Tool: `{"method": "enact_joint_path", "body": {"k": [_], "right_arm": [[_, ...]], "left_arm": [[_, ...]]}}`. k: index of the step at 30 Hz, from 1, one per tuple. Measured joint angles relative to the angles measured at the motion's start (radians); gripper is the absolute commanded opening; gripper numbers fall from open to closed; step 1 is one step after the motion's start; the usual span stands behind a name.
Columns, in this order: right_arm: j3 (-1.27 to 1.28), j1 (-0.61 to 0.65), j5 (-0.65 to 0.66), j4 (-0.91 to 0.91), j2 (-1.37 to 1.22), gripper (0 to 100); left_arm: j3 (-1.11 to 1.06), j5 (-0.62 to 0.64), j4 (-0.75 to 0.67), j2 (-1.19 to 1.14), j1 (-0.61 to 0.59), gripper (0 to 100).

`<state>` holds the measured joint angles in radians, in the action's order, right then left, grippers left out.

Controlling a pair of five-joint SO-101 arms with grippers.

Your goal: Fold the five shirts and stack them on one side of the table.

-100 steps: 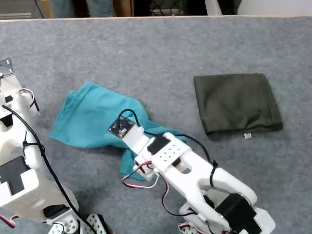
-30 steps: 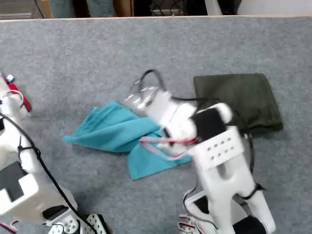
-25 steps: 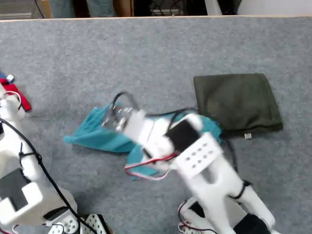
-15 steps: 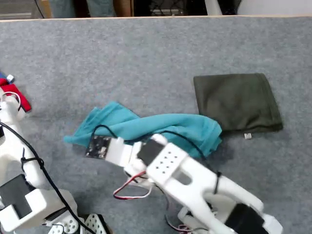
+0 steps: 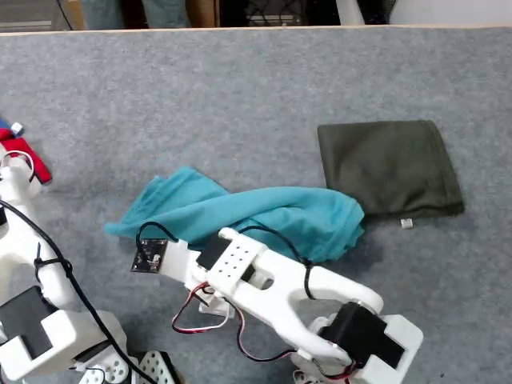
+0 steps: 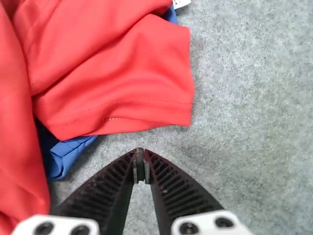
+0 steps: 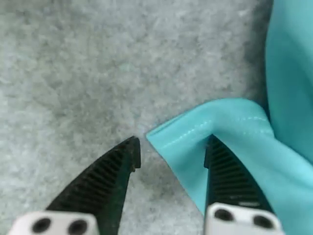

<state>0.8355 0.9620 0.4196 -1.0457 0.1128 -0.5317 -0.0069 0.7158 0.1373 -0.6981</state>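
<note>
Over the grey table (image 7: 73,58), the right tool (image 7: 173,142) stands with its jaws apart, a hemmed corner of the teal shirt (image 7: 234,147) between them. That shirt lies rumpled mid-table, its far end just beside the folded dark green shirt (image 5: 388,168). At the table's left edge, the left tool (image 6: 140,166) hangs with tips together on nothing, just beside the red shirt (image 6: 107,63), which overlies a blue shirt (image 6: 63,152).

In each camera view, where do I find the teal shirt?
High view: teal shirt crumpled mid-table, beside the folded dark green shirt.
Right wrist view: its hemmed corner between the open jaws of the right gripper.
Left wrist view: a red shirt over blue cloth.
Shared landmark: the grey table cover.
</note>
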Motion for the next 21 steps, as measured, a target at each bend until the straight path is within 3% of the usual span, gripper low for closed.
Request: {"method": "enact_joint_path", "body": {"k": [21], "right_arm": [[-0.120, 0.011, 0.000, -0.044, -0.181, 21.0]], "left_arm": [[-0.048, 0.002, -0.074, 0.000, 0.000, 3]]}}
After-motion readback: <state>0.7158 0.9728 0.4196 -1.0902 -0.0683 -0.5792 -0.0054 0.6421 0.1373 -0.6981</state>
